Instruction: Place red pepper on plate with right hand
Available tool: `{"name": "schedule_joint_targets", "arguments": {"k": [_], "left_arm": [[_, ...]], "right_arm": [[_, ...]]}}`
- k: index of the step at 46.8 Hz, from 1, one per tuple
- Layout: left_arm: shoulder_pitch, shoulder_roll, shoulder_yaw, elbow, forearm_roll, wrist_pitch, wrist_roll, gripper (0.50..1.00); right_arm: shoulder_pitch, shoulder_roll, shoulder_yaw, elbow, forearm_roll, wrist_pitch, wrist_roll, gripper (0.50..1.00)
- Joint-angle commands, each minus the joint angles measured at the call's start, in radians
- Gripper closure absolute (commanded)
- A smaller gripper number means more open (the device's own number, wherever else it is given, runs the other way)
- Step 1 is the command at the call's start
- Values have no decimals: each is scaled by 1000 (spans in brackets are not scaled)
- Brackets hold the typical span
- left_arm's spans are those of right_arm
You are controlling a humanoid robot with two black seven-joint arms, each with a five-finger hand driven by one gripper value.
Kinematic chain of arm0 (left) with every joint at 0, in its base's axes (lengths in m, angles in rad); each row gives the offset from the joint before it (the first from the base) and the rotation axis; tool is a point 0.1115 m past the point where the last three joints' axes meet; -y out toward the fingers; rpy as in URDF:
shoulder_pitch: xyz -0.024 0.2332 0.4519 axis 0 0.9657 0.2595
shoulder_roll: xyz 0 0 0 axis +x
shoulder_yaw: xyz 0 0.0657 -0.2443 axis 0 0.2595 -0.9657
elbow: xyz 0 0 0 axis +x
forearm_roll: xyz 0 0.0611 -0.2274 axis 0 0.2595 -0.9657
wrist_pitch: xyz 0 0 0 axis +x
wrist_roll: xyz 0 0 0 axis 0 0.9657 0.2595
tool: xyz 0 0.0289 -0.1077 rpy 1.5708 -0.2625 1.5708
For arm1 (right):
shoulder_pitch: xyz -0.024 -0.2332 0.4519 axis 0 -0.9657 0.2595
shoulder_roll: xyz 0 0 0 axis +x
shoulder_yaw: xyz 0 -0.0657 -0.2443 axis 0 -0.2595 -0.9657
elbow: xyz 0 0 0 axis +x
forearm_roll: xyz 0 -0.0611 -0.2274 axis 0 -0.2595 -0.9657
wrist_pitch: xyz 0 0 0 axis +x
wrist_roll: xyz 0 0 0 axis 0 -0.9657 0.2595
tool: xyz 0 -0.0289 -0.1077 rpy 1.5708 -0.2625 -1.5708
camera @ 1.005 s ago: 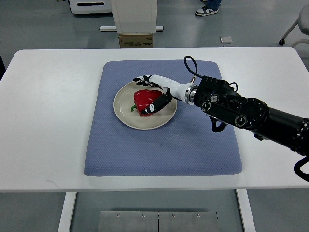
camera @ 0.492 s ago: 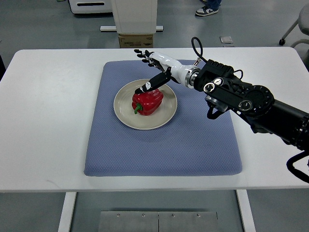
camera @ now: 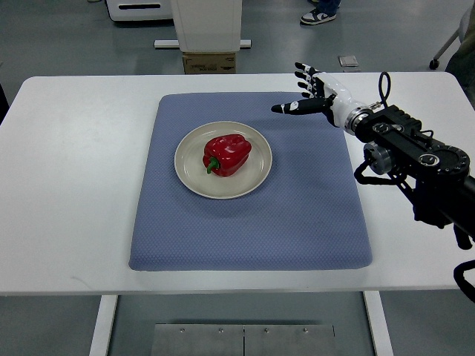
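A red pepper (camera: 228, 154) with a green stem lies on the beige plate (camera: 190, 172), roughly at its middle. The plate rests on a blue-grey mat (camera: 297, 215). My right hand (camera: 303, 93) hovers over the mat's far right corner, well clear of the plate, fingers spread and holding nothing. Its black arm (camera: 415, 159) comes in from the right edge. No left arm shows in the picture.
The mat lies on a white table (camera: 67, 185). Beyond the far edge stand a cardboard box (camera: 208, 62) and a white stand. A person's shoe (camera: 318, 15) shows on the floor at the top.
The right hand lifted off the plate and drew back to the right and away. The pepper stays on the plate.
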Motion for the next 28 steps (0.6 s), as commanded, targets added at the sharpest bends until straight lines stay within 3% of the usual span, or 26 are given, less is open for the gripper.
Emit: {"name": "schedule_joint_targets", "arguments": {"k": [1, 19, 28], "left_arm": [[0, 0, 0, 0, 0, 0, 0, 500], [0, 0, 0, 0, 0, 0, 0, 500], [0, 0, 0, 0, 0, 0, 0, 500]], "right_arm": [[-32, -5, 39, -19, 0, -8, 2, 500], [-155, -51, 244, -16, 8, -27, 11, 500], [-207, -49, 310, -9, 17, -50, 116, 500]]}}
